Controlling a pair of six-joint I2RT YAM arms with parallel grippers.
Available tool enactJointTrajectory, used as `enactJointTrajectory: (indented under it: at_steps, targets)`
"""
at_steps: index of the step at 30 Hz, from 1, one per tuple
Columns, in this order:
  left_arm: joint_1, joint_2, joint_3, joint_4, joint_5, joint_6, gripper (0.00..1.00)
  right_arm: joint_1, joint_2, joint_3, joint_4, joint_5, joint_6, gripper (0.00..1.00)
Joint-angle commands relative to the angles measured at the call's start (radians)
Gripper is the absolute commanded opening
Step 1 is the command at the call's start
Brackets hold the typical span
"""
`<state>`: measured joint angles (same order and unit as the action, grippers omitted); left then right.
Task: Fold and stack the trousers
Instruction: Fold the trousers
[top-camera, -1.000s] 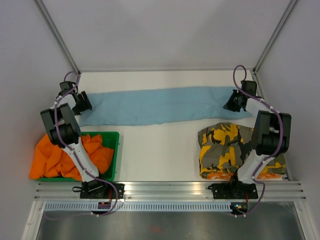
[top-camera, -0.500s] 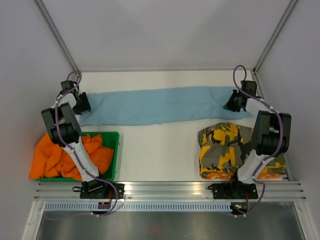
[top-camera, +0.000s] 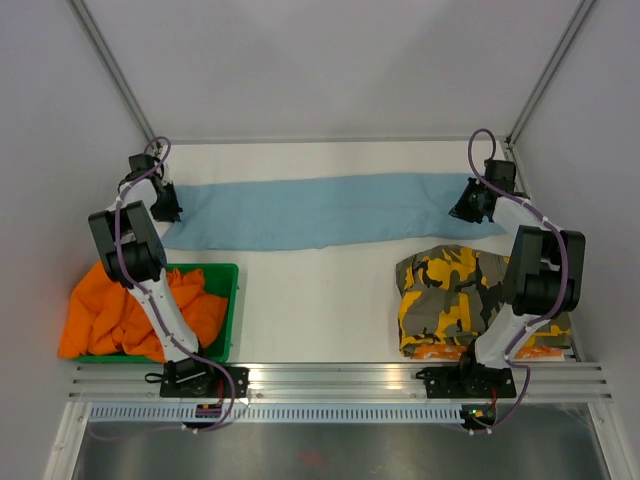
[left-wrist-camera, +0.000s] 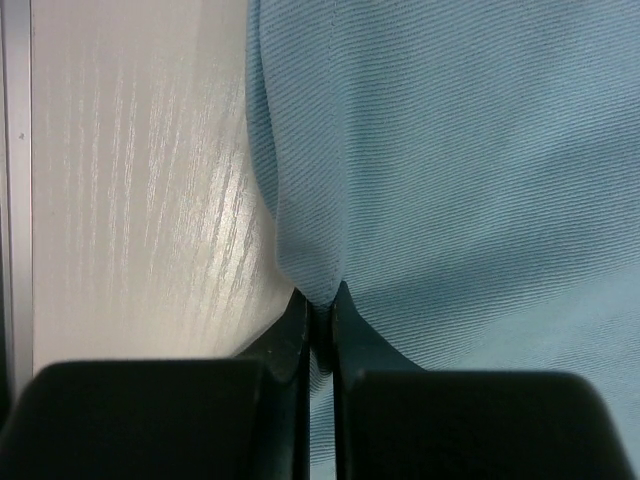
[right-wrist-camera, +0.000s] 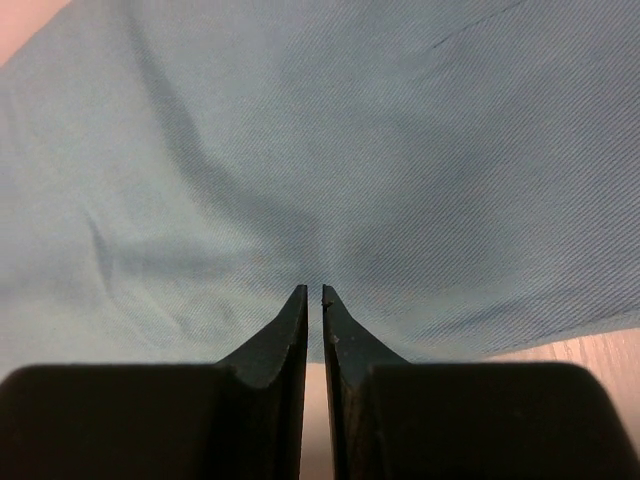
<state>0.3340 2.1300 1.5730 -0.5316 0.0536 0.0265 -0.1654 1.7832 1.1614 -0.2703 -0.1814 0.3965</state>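
The blue trousers lie flat along the far side of the worktop, the left gripper clenched on one end and the right gripper shut and empty above the other, apparently for folding.

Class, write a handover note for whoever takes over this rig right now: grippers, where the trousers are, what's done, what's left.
Left gripper: shut on the blue trousers, left end.
Right gripper: shut, empty, above their right end.
Blue trousers lie flat across the far table. Camouflage trousers sit folded, near right. Orange garment fills the green bin.
Done: one pair folded.
To do: fold the blue pair, stack it on the camouflage; orange probably next.
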Motion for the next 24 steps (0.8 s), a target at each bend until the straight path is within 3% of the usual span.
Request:
enactJointTrajectory:
  at_steps: [1, 4, 11, 17, 21, 24]
  targets:
    - [-0.003, 0.019, -0.007, -0.007, -0.061, 0.02, 0.02, 0.004, -0.045, 0.003, 0.008, -0.001, 0.001, 0.16]
    - [0.019, -0.036, 0.027, 0.013, -0.112, 0.056, 0.02, 0.012, -0.059, -0.002, 0.02, -0.023, 0.013, 0.17]
    - [0.071, -0.099, 0.245, -0.056, -0.058, 0.095, 0.02, 0.096, -0.102, -0.045, 0.095, -0.075, 0.07, 0.32]
    - [0.05, -0.217, 0.272, -0.08, -0.02, 0.087, 0.02, 0.282, -0.071, -0.052, 0.207, -0.118, 0.145, 0.39]
    - [-0.022, -0.268, 0.303, -0.139, -0.038, 0.082, 0.02, 0.368, -0.048, -0.077, 0.336, -0.138, 0.251, 0.39]
    - [-0.142, -0.297, 0.306, -0.178, -0.113, 0.058, 0.02, 0.383, -0.06, -0.092, 0.35, -0.138, 0.294, 0.4]
